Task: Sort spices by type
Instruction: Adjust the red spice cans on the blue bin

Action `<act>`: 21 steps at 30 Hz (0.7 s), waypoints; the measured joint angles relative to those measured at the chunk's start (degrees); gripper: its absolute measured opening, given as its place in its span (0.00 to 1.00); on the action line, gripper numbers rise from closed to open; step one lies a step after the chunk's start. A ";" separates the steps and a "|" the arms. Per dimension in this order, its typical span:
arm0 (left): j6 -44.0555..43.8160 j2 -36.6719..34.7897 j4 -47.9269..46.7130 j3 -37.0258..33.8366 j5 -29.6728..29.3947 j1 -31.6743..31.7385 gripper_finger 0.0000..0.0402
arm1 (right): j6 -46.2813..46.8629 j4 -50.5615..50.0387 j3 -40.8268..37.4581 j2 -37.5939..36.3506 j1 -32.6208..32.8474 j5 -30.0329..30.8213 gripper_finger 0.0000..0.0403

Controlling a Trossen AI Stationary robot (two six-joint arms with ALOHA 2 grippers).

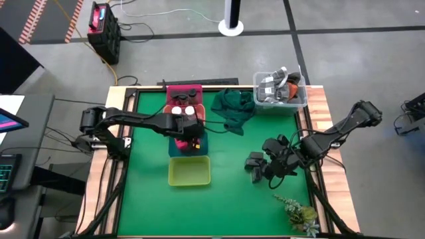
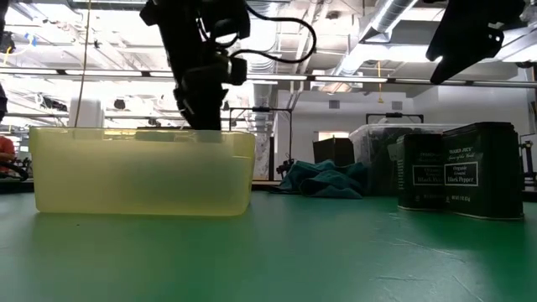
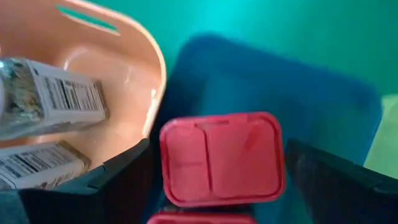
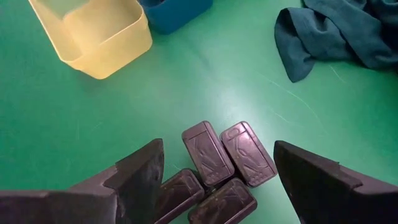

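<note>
A: Left claw (image 3: 214, 186) clamped on a pink-red packet (image 3: 219, 158), right over the blue tray (image 3: 298, 93). Good spot?

B: Looks good. Should go lower first, then let go, so no bounce out. Best kept flat and away from the tray wall.

A: And the pink tray (image 3: 134, 59) just beside?

B: Wrong one. Full of white-capped jars (image 3: 53, 93) standing upright. Must not drop there.

A: Right claw (image 4: 214, 180)?

B: Wide apart, holding nothing, hanging above four dark grey boxes (image 4: 224, 155) bunched close on the green bench (image 4: 205, 81). Probably next. Should pick an outer box, so no bumping the others.

A: Where to put those?

B: Maybe the yellow tray (image 4: 99, 37), nothing seen inside. Only a guess.
</note>
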 joint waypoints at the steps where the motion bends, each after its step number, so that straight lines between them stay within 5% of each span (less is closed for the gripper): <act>1: 0.61 -0.23 -1.42 0.00 0.26 0.00 0.85 | -0.01 -0.02 0.00 0.00 0.11 0.00 0.81; 8: 6.14 -0.49 -10.36 1.63 0.37 -0.02 0.85 | -0.06 -0.13 0.00 0.00 -0.05 0.06 0.81; 21: 13.34 -0.60 -11.27 9.38 0.10 0.14 0.85 | -0.03 -0.13 0.00 0.00 -0.06 0.11 0.81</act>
